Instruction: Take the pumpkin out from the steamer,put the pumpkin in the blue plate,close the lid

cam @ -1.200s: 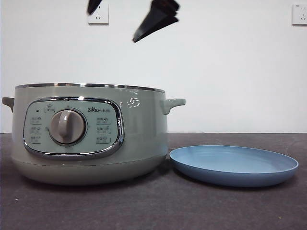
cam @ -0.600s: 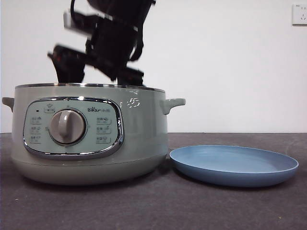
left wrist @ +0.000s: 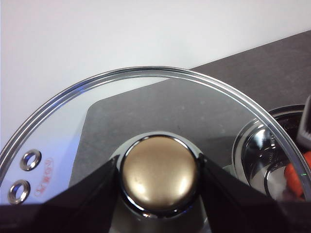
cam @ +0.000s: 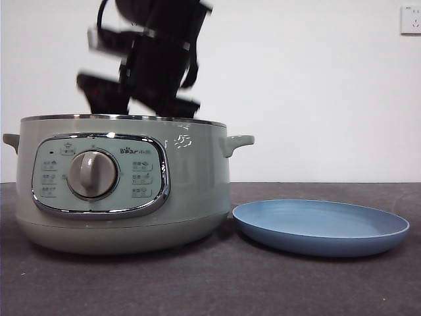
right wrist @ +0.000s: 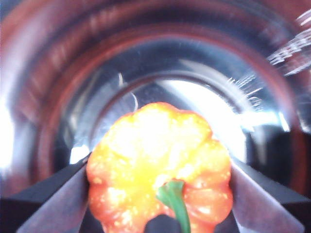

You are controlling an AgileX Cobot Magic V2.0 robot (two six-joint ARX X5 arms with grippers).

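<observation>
The lid (left wrist: 146, 145) is off in the left gripper (left wrist: 159, 179), the right gripper (right wrist: 160, 194) clasps the pumpkin (right wrist: 160, 165) inside the steamer (cam: 125, 184) (blue plate (cam: 320, 227) bare): plating and closing remain.

I work in a test room or lab — not a real kitchen. My dark grey bench (cam: 197, 283) stands against a bare white wall (cam: 316, 92) with two power sockets (cam: 410, 20) — only the steamer (cam: 125, 184) and the blue plate (cam: 321, 227) stand on it.
</observation>
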